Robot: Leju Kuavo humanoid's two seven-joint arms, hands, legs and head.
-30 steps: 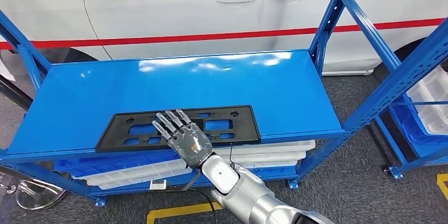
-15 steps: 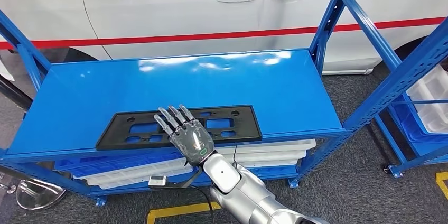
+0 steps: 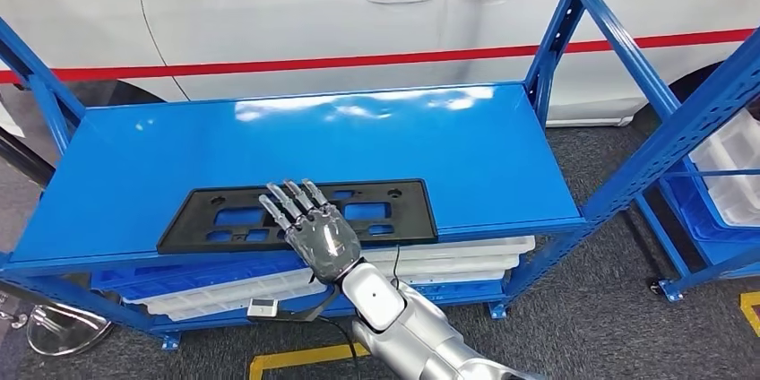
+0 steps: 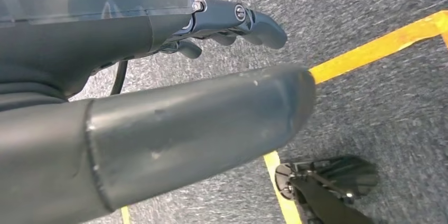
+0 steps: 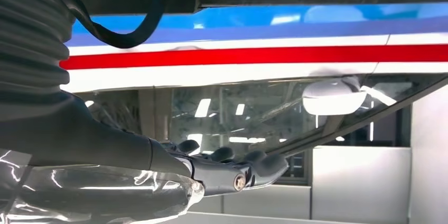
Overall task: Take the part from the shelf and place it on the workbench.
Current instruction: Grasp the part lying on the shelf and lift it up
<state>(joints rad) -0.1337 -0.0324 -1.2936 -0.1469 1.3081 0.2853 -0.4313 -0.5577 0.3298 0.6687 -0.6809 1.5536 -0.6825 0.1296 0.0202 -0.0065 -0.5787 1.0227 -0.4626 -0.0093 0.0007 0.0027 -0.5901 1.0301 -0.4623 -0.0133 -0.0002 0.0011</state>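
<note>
Black part (image 3: 300, 214) shifted slightly left along shelf (image 3: 502, 165) front edge, flat with rectangular cut-outs, right hand (image 3: 314, 226) over it, fingers apart.

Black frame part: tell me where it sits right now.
In the head view the black frame part lies flat near the front edge of the blue shelf, with the right hand over its middle.
</note>
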